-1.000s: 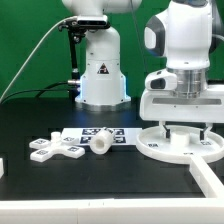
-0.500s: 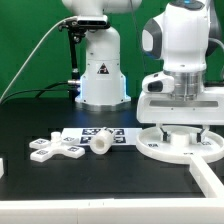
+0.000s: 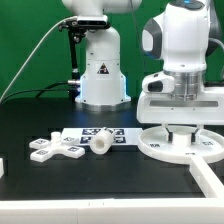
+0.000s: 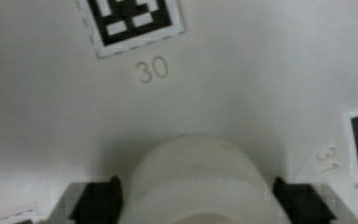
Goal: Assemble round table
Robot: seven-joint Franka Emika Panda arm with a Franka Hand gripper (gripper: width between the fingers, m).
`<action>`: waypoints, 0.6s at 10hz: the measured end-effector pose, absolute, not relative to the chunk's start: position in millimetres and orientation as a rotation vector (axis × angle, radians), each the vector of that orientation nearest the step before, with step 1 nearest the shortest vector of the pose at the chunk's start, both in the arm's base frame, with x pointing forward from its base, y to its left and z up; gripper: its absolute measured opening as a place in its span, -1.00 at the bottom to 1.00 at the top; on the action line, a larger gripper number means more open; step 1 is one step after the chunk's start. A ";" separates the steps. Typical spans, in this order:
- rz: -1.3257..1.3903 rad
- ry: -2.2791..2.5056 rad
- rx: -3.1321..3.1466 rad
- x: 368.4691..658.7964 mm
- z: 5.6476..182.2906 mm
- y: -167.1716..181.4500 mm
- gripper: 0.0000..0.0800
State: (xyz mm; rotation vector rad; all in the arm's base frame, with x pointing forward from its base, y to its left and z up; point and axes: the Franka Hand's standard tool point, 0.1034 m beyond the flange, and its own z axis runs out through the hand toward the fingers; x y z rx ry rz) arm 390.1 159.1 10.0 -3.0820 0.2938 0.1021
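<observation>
I'm seeing the large rimmed round disc [image 3: 206, 150] lying flat by the worktop's edge on the exterior view's right. The gripper [image 3: 180, 130] is standing straight down on its middle. In the wrist view, dark fingers [image 4: 98, 200] are flanking a raised white hub [image 4: 197, 165] on the disc. They're gripping it. The cross-shaped foot [image 3: 55, 150] is lying flat toward the exterior view's left edge. The short cylinder leg [image 3: 100, 146] is lying on its side between foot and disc, well apart from the gripper, its axis seemingly slanting toward the front edge.
</observation>
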 end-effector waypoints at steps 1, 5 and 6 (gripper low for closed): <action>0.133 0.265 -3.089 392.7 17.9 149.8 0.00; 0.193 0.127 -3.075 431.8 65.4 116.7 0.01; 0.189 0.124 -3.073 436.2 67.6 115.5 0.01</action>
